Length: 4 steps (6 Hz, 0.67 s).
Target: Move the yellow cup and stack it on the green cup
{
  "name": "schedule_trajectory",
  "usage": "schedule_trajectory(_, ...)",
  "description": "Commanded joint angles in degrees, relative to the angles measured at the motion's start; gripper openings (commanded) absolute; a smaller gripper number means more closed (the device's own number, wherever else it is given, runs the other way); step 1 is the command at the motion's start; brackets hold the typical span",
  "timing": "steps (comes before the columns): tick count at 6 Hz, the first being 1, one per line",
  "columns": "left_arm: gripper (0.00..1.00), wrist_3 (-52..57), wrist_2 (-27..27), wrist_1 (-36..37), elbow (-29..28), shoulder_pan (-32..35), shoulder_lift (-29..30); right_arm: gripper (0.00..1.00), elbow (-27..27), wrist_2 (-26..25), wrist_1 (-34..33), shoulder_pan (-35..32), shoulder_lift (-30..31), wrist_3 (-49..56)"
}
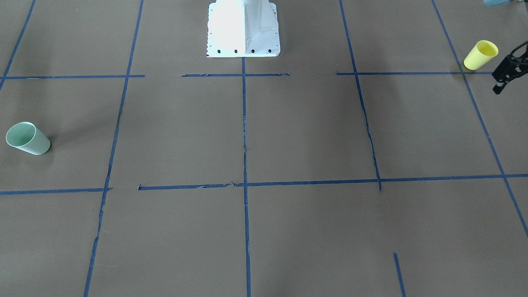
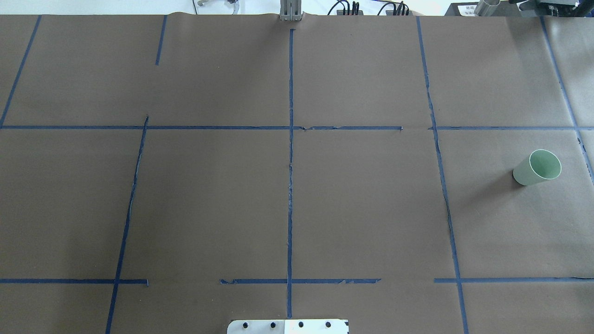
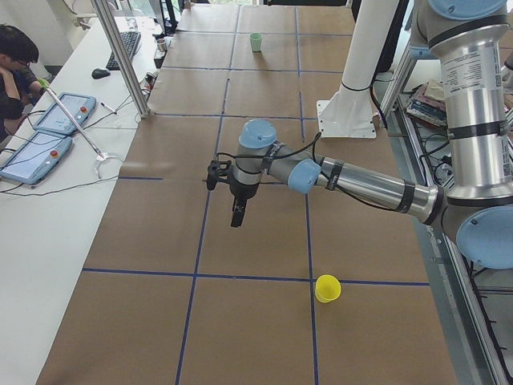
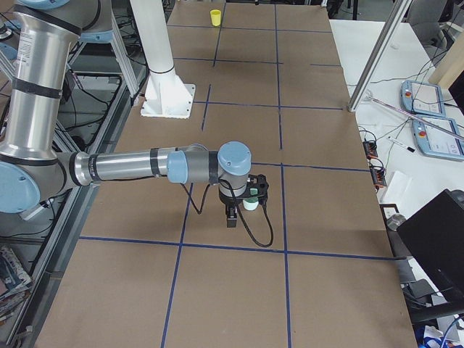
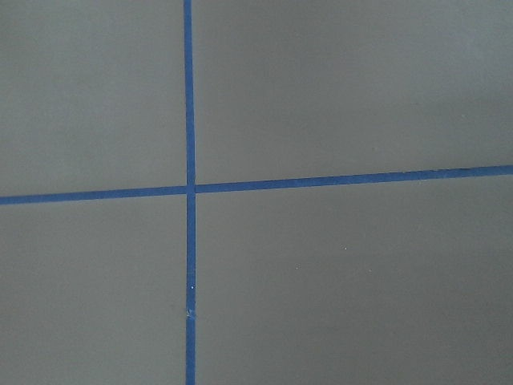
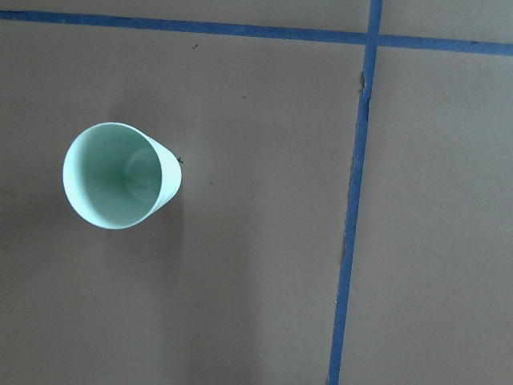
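Note:
The yellow cup [image 1: 480, 54] stands upright at the table's end on my left side; it also shows in the exterior left view [image 3: 326, 288]. The green cup [image 2: 537, 168] stands upright at the opposite end. My left gripper [image 1: 499, 87] hangs above the table beside the yellow cup, apart from it, and is cut by the view's edge; I cannot tell whether it is open or shut. My right gripper [image 4: 232, 215] shows only in the exterior right view, hovering by the green cup [image 4: 251, 205]; I cannot tell its state. The right wrist view looks down into the green cup [image 6: 120, 175].
The robot's white base [image 1: 243, 29] stands at the middle of the near table edge. Blue tape lines [image 2: 290, 153] mark a grid on the brown cover. A side desk with tablets [image 3: 48, 128], a seated person [image 3: 16, 60] and a metal post [image 3: 120, 56] flank the table.

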State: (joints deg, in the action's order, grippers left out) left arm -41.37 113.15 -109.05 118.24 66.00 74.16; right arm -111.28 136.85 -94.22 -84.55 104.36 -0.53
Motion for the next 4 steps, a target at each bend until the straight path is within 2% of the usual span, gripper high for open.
schedule_trajectory(1,1.0,-25.12,-19.78,-3.27,0.93,-15.91,-3.57,1.0,0.01,-0.01,0.0,0.0,0.05,-0.09)
schedule_trajectory(2,1.0,-41.09,-30.51,-2.92,0.94,-23.82,-4.63,1.0,0.01,-0.01,0.0,0.0,0.05,-0.09)
schedule_trajectory(3,1.0,-53.17,-40.36,-2.66,0.94,-30.86,-9.08,1.0,0.09,-0.01,0.0,0.0,0.05,-0.09)
schedule_trajectory(4,1.0,-64.25,-46.38,-0.74,0.85,-33.8,-11.73,1.0,0.1,0.08,0.0,0.0,0.05,-0.09)
